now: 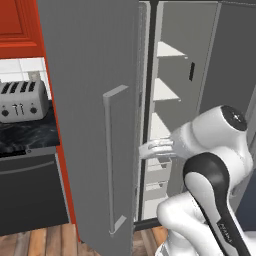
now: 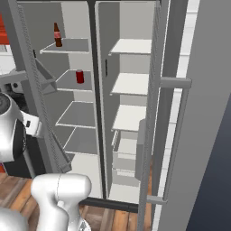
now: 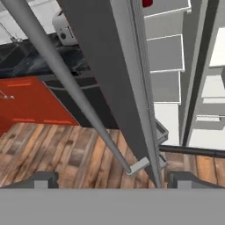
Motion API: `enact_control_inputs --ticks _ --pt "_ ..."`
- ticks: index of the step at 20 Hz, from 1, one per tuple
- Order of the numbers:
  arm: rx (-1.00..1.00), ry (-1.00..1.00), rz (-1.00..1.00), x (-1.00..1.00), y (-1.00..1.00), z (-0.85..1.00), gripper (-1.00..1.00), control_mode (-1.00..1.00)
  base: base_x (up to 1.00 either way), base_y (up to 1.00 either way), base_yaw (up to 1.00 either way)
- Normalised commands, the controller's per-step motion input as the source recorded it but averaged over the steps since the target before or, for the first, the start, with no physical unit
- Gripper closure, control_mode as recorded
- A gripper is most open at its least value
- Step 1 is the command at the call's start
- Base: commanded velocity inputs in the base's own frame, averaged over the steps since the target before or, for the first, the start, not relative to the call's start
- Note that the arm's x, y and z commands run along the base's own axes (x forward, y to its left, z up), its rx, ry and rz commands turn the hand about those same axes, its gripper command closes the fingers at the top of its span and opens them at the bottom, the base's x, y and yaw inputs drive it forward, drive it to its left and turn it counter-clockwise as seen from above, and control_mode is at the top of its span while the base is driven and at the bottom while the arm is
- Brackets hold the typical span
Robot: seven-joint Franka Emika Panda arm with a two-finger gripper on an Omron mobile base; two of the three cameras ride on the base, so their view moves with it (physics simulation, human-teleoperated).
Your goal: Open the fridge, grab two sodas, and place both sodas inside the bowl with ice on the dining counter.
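Note:
The fridge (image 2: 131,83) stands with both doors swung open. On its left shelves are the sodas: a dark-brown bottle (image 2: 57,35) on the top shelf and a red can (image 2: 80,76) one shelf lower. The can's bottom edge (image 3: 147,3) also peeks in at the top of the hand view. My gripper (image 3: 113,181) is open wide by the left door (image 1: 90,100), at its free edge (image 1: 144,150). The door's long bar handle (image 3: 74,88) runs diagonally before the fingertips (image 3: 44,180), untouched. The bowl with ice and the dining counter are out of view.
A toaster (image 1: 22,100) sits on the black marble worktop (image 1: 30,132) left of the fridge, under red cabinets (image 1: 20,25). The right fridge door (image 2: 203,113) with its handle (image 2: 178,135) juts out on the right. The wood floor (image 3: 52,149) lies below.

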Motion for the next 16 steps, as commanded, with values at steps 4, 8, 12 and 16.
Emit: enact_control_inputs --ticks 4,8,12,16 --pt "0.13 0.09 -0.12 -0.06 -0.74 0.0 -1.0 -1.0 0.0 0.0 0.0" --pt "0.12 0.14 -0.1 0.05 -0.7 -0.05 -1.0 -1.0 0.0 0.0 0.0" --pt "0.09 0.12 -0.11 0.31 -0.56 -0.18 -1.0 -1.0 0.0 0.0 0.0" --pt "0.05 0.06 -0.08 0.58 -0.36 -0.2 -1.0 -1.0 0.0 0.0 0.0"
